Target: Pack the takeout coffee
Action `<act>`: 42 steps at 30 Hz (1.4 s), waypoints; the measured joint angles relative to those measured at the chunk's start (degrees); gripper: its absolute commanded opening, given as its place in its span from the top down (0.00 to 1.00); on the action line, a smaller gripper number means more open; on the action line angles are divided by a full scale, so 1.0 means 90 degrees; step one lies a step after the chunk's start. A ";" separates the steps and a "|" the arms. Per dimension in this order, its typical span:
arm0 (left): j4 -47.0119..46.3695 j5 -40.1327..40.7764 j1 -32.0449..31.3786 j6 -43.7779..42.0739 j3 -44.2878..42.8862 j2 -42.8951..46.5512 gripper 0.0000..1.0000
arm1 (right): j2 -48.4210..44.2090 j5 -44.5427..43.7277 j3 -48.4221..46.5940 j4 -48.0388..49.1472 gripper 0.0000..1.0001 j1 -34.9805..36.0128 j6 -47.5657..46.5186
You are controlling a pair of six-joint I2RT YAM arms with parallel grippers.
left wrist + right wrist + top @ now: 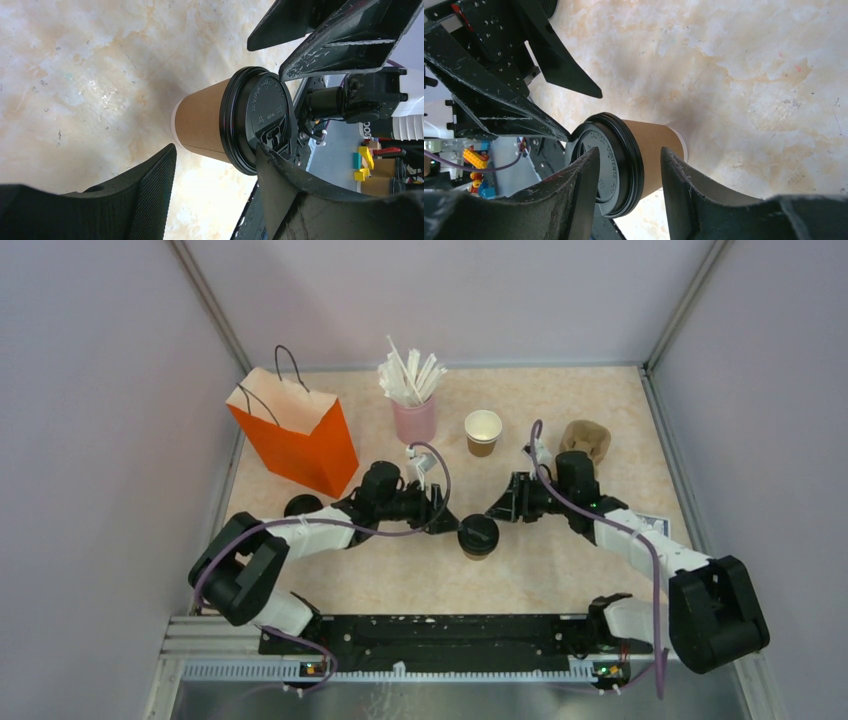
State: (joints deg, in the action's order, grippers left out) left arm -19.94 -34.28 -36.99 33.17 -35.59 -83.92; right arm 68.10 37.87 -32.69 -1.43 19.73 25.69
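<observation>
Our left gripper (448, 515) and right gripper (497, 508) both stand with jaws apart and hold nothing. From above they sit at 10 and 1 o'clock of the lidded coffee cup (478, 537), which stands upright on the table (560, 575) between them. Around it we see an open paper cup (483, 432) at 12 o'clock, the pink cup of straws (414, 418) at 11, the orange bag (300, 435) at 10 and the pulp carrier (585, 440) at 1, all well apart from it. The left arm (320, 530) lies across the way toward the bag and half hides a loose black lid (300, 505) at 9 o'clock. In the left wrist view the cup shows sideways beyond our own fingers (145, 195). The finger at 5 o'clock covers part of the cup's lid (260, 120), and one right-gripper finger meets its rim at 1 o'clock. Coloured bits at the 4 o'clock edge look like toy blocks. In the right wrist view the cup shows through the gap between the right fingers (694, 200). One overlaps the lid and the other lies just beside the brown wall, but we cannot tell whether either touches.
</observation>
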 measured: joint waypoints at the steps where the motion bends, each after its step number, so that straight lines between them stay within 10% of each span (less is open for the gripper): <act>1: -0.0036 -0.0007 -0.0002 0.0000 -0.0010 -0.0032 0.38 | 0.0039 0.0044 0.0000 0.0068 0.55 -0.0019 0.0019; 42: -0.0610 0.0517 -0.0313 -0.0005 -0.0075 -0.0308 0.43 | -0.0648 -0.0197 0.2028 0.2934 0.64 -0.0221 0.1379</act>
State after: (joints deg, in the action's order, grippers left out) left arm -25.43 -29.63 -39.81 33.12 -36.27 -86.70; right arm 62.26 36.10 -14.44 24.97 17.74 38.11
